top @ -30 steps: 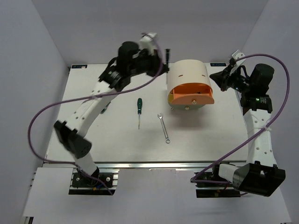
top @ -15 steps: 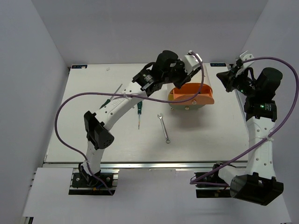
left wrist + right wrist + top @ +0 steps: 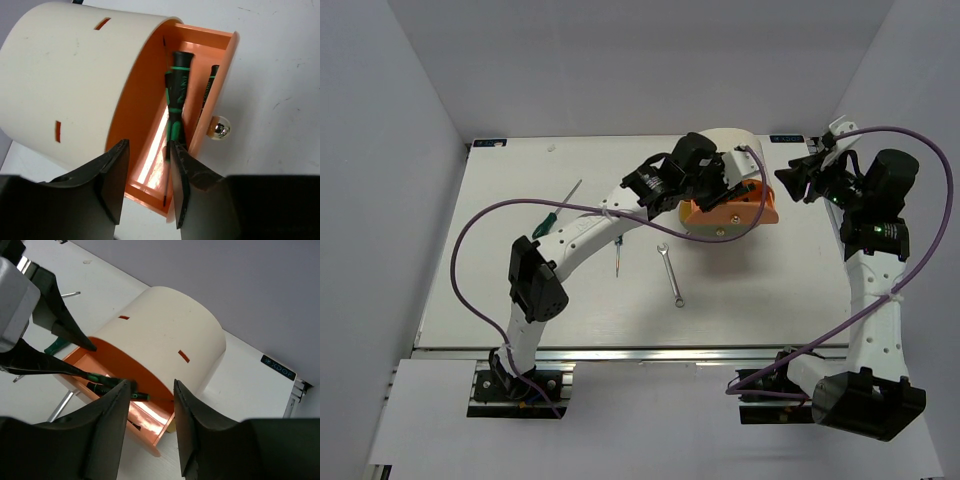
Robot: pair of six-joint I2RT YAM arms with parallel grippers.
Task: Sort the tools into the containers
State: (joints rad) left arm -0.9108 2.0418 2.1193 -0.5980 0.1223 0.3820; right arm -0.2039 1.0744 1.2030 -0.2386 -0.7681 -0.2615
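Observation:
The beige drum-shaped container stands at the back of the table with its orange drawer pulled out. My left gripper hangs open over the drawer. A dark green screwdriver lies in it beside the right finger, and a second one lies along the drawer front. My right gripper is open and empty at the container's right side. On the table lie a screwdriver at the left, another partly under my left arm, and the silver wrench.
A round metal stud sticks out of the drawer front. My left arm stretches across the middle of the table, its purple cable looping to the left. Grey walls close in the back and both sides.
My left arm swung right from the back of the table to over the drawer and its jaws opened. The right jaws opened too. A screwdriver now lies in full view at the table's left.

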